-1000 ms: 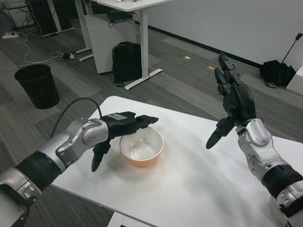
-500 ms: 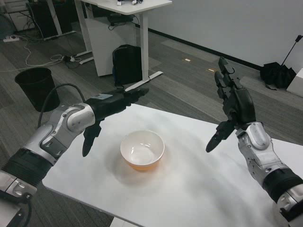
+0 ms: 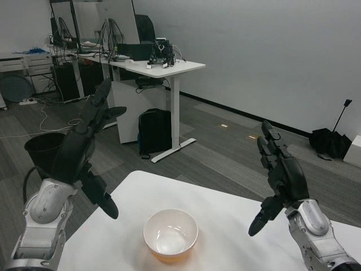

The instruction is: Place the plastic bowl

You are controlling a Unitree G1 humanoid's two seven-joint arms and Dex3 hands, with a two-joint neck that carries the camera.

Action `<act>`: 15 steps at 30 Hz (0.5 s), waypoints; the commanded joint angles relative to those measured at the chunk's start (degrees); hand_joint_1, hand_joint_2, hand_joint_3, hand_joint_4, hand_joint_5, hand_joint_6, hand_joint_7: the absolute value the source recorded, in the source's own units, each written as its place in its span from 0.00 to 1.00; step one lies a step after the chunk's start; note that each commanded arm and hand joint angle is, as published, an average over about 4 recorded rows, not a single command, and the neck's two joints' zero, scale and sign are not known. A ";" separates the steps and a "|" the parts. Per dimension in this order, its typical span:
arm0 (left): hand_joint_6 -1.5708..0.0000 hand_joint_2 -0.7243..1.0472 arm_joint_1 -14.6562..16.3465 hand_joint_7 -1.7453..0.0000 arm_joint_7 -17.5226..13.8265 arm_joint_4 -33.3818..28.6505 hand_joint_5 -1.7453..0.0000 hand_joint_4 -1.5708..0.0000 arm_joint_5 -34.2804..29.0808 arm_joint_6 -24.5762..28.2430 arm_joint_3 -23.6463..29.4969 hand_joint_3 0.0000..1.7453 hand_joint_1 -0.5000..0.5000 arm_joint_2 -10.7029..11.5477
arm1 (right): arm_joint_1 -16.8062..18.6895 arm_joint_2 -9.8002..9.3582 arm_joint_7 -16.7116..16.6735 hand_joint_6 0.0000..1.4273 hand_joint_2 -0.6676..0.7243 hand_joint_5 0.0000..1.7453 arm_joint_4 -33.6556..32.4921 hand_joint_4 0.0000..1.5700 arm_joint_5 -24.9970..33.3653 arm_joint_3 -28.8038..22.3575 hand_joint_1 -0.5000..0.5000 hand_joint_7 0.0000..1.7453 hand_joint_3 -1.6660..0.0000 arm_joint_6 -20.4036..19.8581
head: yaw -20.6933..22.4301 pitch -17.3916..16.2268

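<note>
Head view: the plastic bowl [image 3: 170, 235] sits on the white table [image 3: 225, 214]; left hand [image 3: 84, 144] and right hand [image 3: 280, 175] hover released, fingers spread.

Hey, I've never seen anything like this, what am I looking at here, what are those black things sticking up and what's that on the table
This is one picture, taken from a camera in a humanoid robot's head, looking forward and down over its own arms. The black things are its two hands on silver forearms: the left robot hand is raised on the left of the picture, the right robot hand on the right. Both are lifted above the white table with fingers spread, holding nothing. On the table between them stands a plastic bowl, white inside and orange outside, upright and with nothing visible in it. Neither hand touches it. Behind is an office room with a desk, a black backpack and a black bin.
</note>
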 commanded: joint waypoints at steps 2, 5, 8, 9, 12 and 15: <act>1.00 0.00 1.01 1.00 2.05 0.01 0.53 1.00 -1.05 -2.51 1.34 0.04 0.00 -1.23 | -0.07 0.50 -0.20 0.00 0.95 0.00 -0.15 0.00 0.24 -0.87 0.18 0.00 1.00 -0.36 | -0.53 0.05; 1.00 0.00 0.95 1.00 2.22 0.20 0.53 1.00 -1.14 -2.84 1.19 0.04 0.00 -1.58 | -0.12 0.61 -0.24 0.00 0.95 0.00 -0.19 0.00 0.18 -0.95 0.17 0.00 1.00 -0.36 | -1.15 -0.38; 1.00 0.00 0.95 1.00 2.22 0.27 0.53 1.00 -1.14 -2.84 0.97 0.05 0.00 -1.62 | -0.12 0.65 -0.28 0.00 0.95 0.00 -0.39 0.00 0.11 -1.26 0.18 0.00 1.00 -0.47 | -1.18 -0.46; 1.00 0.00 0.95 1.00 2.22 0.29 0.53 1.00 -1.14 -2.82 0.90 0.04 0.00 -1.60 | -0.12 0.65 -0.31 0.00 0.95 0.00 -0.48 0.00 0.09 -1.37 0.18 0.00 1.00 -0.58 | -1.25 -0.53; 1.00 0.00 0.95 1.00 2.22 0.29 0.53 1.00 -1.14 -2.75 0.84 0.00 0.00 -1.58 | -0.12 0.69 -0.37 0.00 0.95 0.00 -0.63 0.00 0.09 -1.48 0.18 0.00 1.00 -0.84 | -1.71 -1.33; 1.00 0.00 1.01 1.00 2.16 0.29 0.53 1.00 -1.14 -2.75 0.90 0.03 0.00 -1.56 | -0.12 0.74 -0.46 0.00 0.95 0.00 -0.83 0.02 0.09 -1.50 0.19 0.00 1.00 -0.89 | -1.58 -1.40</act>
